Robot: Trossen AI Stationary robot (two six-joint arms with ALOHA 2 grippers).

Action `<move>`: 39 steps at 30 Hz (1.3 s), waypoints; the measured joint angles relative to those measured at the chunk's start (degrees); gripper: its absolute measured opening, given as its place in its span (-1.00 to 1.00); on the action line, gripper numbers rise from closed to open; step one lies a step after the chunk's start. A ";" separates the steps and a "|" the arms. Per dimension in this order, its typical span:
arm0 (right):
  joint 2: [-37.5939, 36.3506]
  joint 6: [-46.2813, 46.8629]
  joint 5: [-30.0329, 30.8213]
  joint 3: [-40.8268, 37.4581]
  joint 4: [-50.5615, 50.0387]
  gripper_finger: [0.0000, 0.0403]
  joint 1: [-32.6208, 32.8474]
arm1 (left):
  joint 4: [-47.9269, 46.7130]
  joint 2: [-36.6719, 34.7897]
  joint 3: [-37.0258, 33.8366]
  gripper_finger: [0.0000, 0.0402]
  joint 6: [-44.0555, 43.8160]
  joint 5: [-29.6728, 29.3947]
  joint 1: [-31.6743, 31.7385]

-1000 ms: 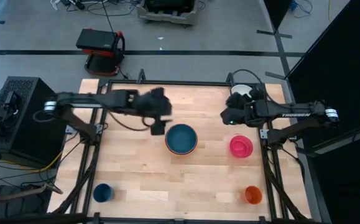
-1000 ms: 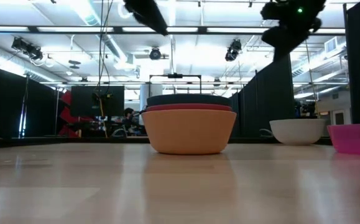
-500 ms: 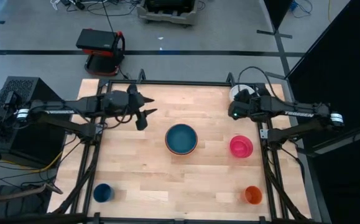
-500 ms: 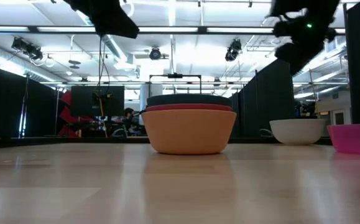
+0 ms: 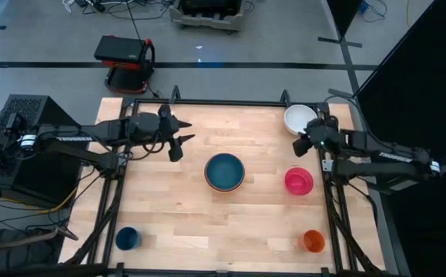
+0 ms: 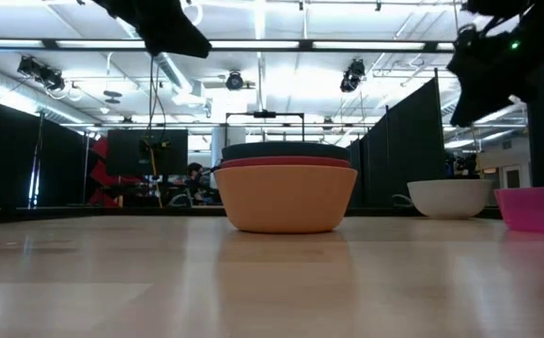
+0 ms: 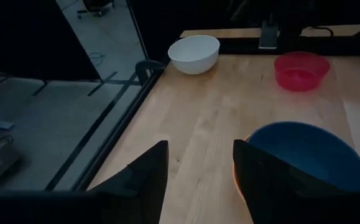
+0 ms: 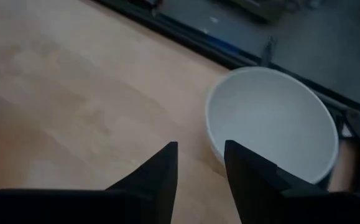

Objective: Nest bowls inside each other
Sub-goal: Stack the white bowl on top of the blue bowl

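Three bowls are nested in a stack (image 5: 224, 171) at the table's middle: dark teal blue on top (image 7: 310, 152), red-orange and yellow-orange under it (image 6: 286, 192). A white bowl (image 5: 298, 118) rests on its base at the far right, and a magenta pink bowl (image 5: 299, 181) stands nearer on the right. My left gripper (image 5: 179, 138) hovers open, left of the stack, with nothing between its fingers (image 7: 198, 165). My right gripper (image 5: 306, 143) hovers open just near of the white bowl (image 8: 273, 121), its fingers (image 8: 201, 158) apart from the rim.
A small blue cup (image 5: 127, 238) stands at the near left corner and a small orange cup (image 5: 313, 241) at the near right. Black frame rails run along the table's edges (image 5: 207, 101). Bare wood lies between the stack and both arms.
My left gripper has drawn back from beside the stack toward the table's left edge. My right gripper has pulled back toward the right edge and turned, uncovering the white bowl. No bowl has moved.
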 joint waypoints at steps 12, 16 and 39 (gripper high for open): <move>16.04 -10.39 -9.98 -0.02 8.29 -0.01 -15.16 | -0.01 0.03 0.00 -0.18 -1.04 0.64 -0.01; 21.40 -13.85 -13.30 -0.02 11.06 0.13 -20.21 | -0.02 0.04 0.00 -0.18 -1.39 0.85 -0.02; 35.79 -19.81 -25.71 2.39 20.35 -0.53 -27.00 | -2.47 0.04 0.00 -0.20 -2.68 1.55 -0.02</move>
